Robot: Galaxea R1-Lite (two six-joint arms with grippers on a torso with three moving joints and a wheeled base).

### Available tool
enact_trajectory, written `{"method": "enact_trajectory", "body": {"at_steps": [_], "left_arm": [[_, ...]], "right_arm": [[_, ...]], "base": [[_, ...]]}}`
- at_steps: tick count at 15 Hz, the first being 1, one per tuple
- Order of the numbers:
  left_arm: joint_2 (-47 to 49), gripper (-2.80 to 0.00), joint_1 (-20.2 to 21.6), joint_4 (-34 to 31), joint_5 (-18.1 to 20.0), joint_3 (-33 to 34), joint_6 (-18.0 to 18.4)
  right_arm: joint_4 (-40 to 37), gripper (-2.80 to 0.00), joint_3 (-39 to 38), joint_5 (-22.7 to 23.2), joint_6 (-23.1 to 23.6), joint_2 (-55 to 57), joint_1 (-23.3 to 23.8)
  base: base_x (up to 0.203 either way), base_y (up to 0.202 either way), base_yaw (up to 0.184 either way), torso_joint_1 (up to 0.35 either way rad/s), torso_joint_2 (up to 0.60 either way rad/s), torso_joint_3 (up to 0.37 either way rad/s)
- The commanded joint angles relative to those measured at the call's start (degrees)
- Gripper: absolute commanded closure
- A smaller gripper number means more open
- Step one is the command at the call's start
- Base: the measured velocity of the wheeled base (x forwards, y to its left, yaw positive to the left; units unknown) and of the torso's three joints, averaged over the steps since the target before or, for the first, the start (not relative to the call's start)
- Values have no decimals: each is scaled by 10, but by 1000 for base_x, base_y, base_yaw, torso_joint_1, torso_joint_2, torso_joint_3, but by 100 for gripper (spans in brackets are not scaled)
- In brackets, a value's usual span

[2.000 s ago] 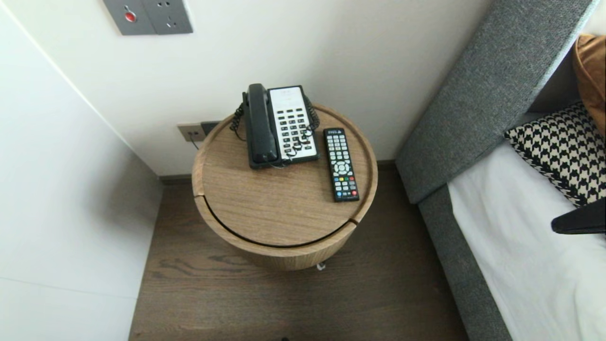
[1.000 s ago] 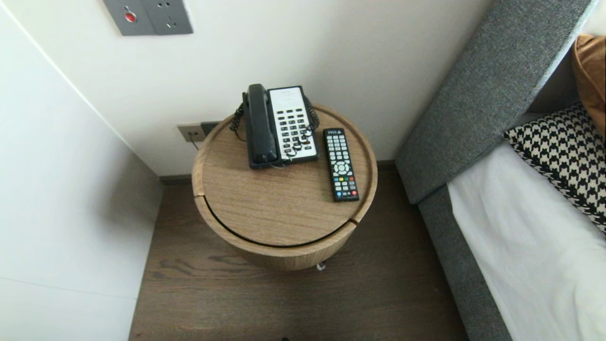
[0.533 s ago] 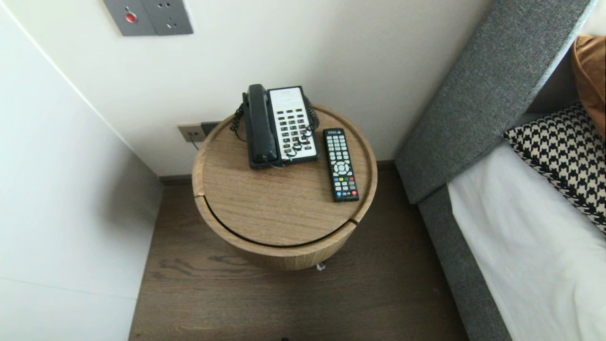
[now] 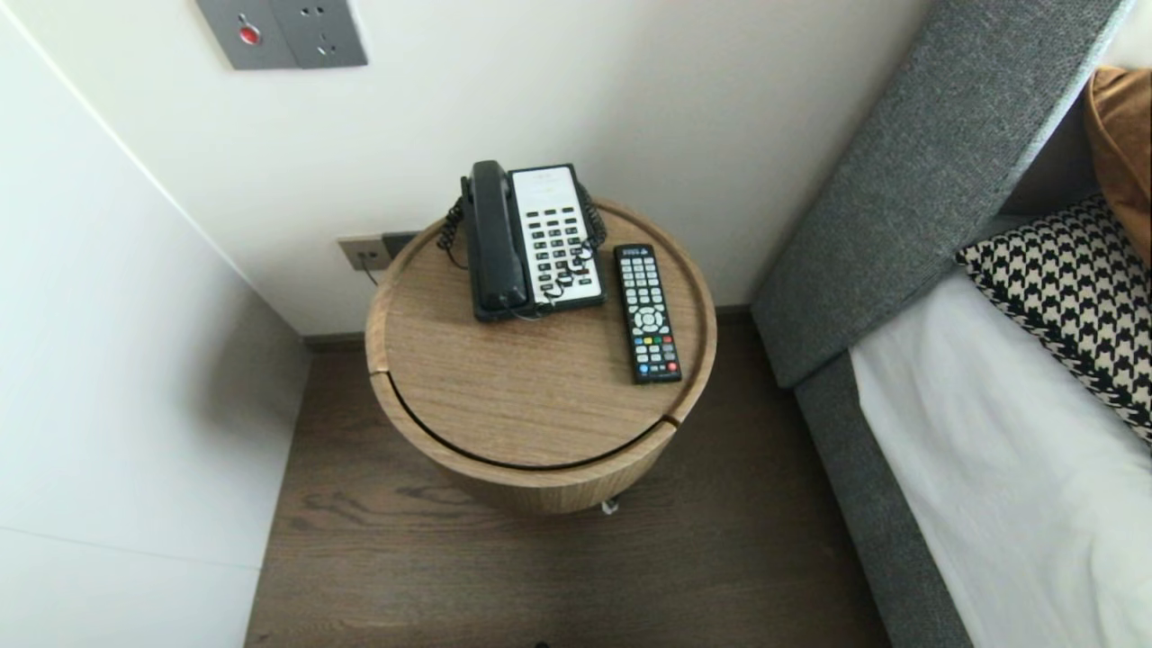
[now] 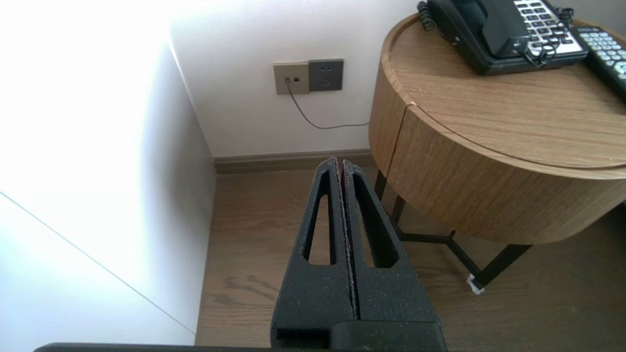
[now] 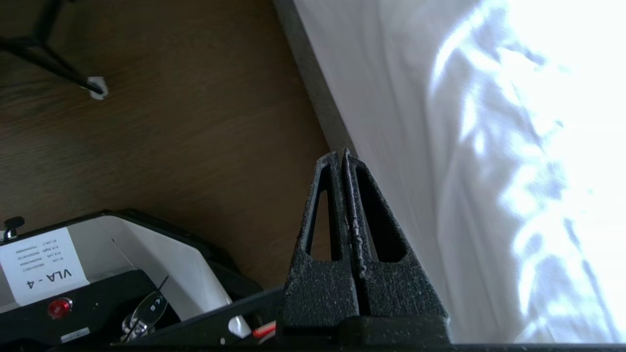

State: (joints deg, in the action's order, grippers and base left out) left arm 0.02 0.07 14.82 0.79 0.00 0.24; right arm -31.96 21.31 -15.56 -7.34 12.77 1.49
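Bed (image 4: 990, 468): on the robot's right, white sheet running along a grey frame; the sheet edge is the thing closest to the right gripper.
Side table (image 4: 531, 423): round and wooden, against the wall between the corner and the bed; it is what the left gripper is nearest to.
Robot base (image 6: 146, 254): black-and-white housing on the floor, low beside the right arm.
Telephone (image 4: 540, 238): at the back of the tabletop, handset in its cradle, coiled cord draped over the keypad.
Remote control (image 4: 646, 313): lies flat just beside the phone on the bed side, close to the raised rim.
Left gripper (image 5: 341, 161): jaws pressed together, nothing in them, well above the floor and short of the table.
Right gripper (image 6: 342, 154): jaws clenched on nothing, pointing down at the line where the sheet meets the bed frame.
Risk, right: I'd say a careless swing here could snag the loose sheet or knock the frame (it is a tight gap).
Risk, left: a sideways sweep could bump the table and rattle the handset off.
Writing (image 6: 46, 278): the base sticker reads "VLA - 4"; its finer print, and the mark on the remote, are too small to read.
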Motion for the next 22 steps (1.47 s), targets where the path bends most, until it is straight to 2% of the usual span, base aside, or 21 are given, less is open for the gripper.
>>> {"method": "enact_trajectory", "body": {"at_steps": [1,5,6,8,10,11,12,14,15,18,20,22], "left_arm": [[-1,0,0,1,0,23,0],[-1,0,0,1,0,23,0],[-2,0,0,1,0,23,0],[-2,0,0,1,0,23,0],[-2,0,0,1,0,23,0],[-1,0,0,1,0,23,0],[-2,0,0,1,0,23,0],[-2,0,0,1,0,23,0],[-1,0,0,1,0,23,0],[-2,0,0,1,0,23,0],[-2,0,0,1,0,23,0],[-2,0,0,1,0,23,0]], "right_arm": [[28,0,-51,10,15,-64,-7],[53,0,-68,69,130,-132,-8],[79,0,-78,72,140,-133,-8],[169,0,-122,74,153,-133,-8],[326,0,-183,78,187,-133,-8],[386,0,-204,95,194,-133,-8],[402,0,-210,119,186,-134,-8],[341,0,-216,152,126,-134,-9],[317,0,-216,155,114,-134,-9],[320,0,-216,153,100,-133,-9],[322,0,-216,151,69,-134,-9],[322,0,-216,151,67,-134,-9]], "base": [[0,0,0,0,0,0],[0,0,0,0,0,0],[0,0,0,0,0,0],[0,0,0,0,0,0],[0,0,0,0,0,0],[0,0,0,0,0,0],[0,0,0,0,0,0],[0,0,0,0,0,0],[0,0,0,0,0,0],[0,0,0,0,0,0],[0,0,0,0,0,0],[0,0,0,0,0,0]]}}
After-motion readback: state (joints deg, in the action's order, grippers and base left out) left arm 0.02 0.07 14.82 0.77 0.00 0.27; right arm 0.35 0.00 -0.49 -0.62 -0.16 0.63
